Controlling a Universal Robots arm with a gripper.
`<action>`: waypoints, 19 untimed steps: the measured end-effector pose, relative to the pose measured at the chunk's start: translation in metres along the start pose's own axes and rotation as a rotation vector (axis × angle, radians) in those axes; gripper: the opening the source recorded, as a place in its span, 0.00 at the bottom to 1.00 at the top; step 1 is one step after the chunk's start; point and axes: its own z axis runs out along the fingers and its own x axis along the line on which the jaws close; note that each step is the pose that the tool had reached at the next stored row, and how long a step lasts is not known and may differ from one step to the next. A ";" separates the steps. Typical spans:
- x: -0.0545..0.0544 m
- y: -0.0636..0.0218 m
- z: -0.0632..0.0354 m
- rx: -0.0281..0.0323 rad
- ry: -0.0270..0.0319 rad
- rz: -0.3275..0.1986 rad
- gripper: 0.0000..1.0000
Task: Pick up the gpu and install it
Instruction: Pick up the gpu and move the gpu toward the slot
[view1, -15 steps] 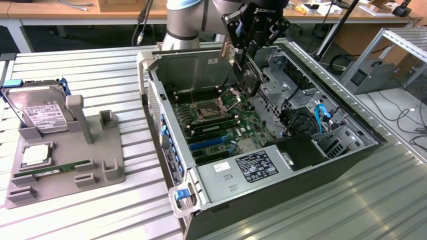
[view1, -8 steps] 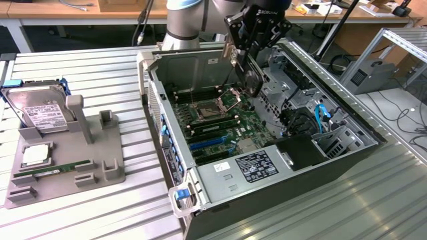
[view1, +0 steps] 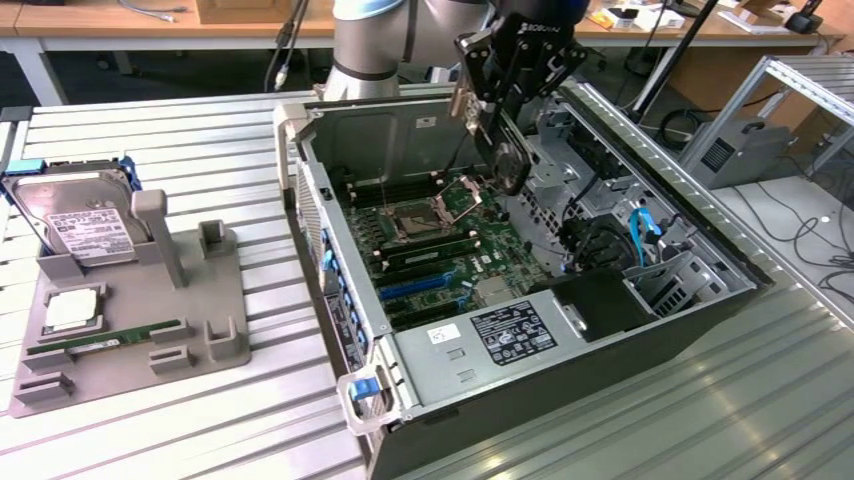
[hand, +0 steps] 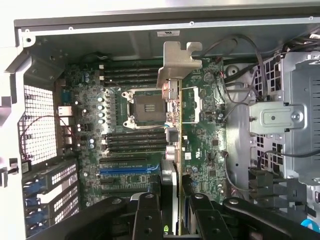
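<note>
Claw is clamped on the gpu, one black finger on each face of the card.

**Gpu**
- Thin dark card, seen edge-on in the wrist view.
- A bent silver bracket caps the end farthest from the claw.
- The gpu hangs on edge below the claw, over the open case.
- It sits above the board, close beside the socket.
- It is not seated. The blue slot lies apart from it.

**Case**
- Lies on its side with the cover off.
- Black memory slots flank the socket.
- A drive cage and cables fill the end at the exterior view's right.

**Surface and room**
- The case rests on a ribbed metal table.
- At the exterior view's left stands a grey holder.
- The holder carries an upright drive and a green stick lying flat.
- Wooden desks line the back of the room.
- Cables trail on the floor at the exterior view's right.
</note>
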 end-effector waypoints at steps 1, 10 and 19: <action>-0.001 0.0000 0.0005 0.0000 0.0000 0.000 0.27; -0.003 0.0000 0.0054 0.0000 0.0000 0.000 0.27; -0.003 -0.0003 0.0129 0.0000 0.0000 0.000 0.27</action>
